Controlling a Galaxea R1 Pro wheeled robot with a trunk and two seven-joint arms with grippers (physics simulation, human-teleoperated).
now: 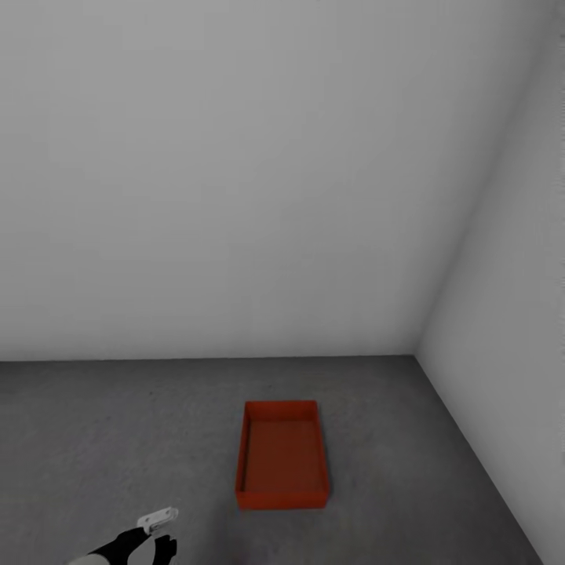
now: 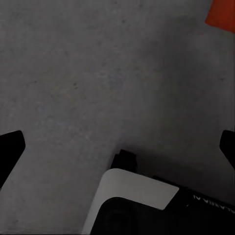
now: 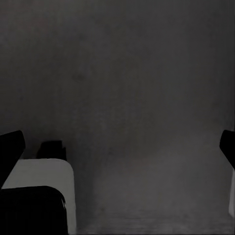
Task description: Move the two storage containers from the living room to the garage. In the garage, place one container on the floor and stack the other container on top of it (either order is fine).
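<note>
The red container (image 1: 282,455) on the grey floor (image 1: 118,424) looks light and stiff, best held by its thin walls; both tools are apart and empty.

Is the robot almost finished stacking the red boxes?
About halfway, it seems. One storage container already sits on the grey concrete floor near the garage's wall corner, with nothing stacked on it. The left gripper and right gripper both look open and carry nothing. What's left: bringing the second container and setting it on top of this one.
</note>
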